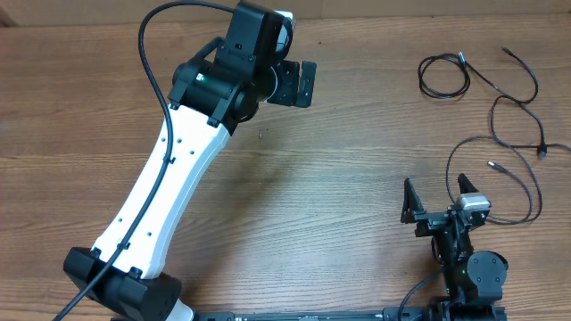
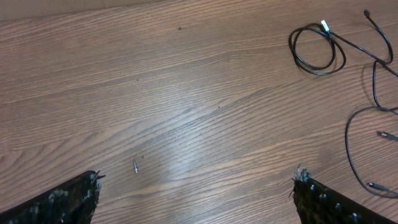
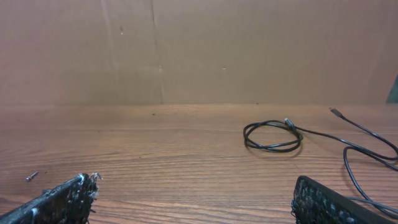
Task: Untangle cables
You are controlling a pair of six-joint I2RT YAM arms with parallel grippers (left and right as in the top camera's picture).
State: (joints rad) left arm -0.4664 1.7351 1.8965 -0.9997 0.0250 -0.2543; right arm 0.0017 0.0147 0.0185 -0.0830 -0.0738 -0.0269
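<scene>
Both hands gape wide, holding nothing: the left hand [image 1: 306,84] hovers over mid-counter, the right hand [image 1: 435,189] sits near the front edge. Thin black cables [image 1: 492,118] sprawl across the wooden counter [image 1: 339,178] beyond the right hand, 1 coiled.

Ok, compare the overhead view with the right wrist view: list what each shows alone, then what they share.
Overhead only: the whole left arm, the left hand far from the coiled cable, and the full loose cable loop beside the open right hand. Right wrist only: its own fingertips up close. Both: the plain brown wall behind the table, the wooden table, the coiled cable and a small screw lying apart from it.
</scene>
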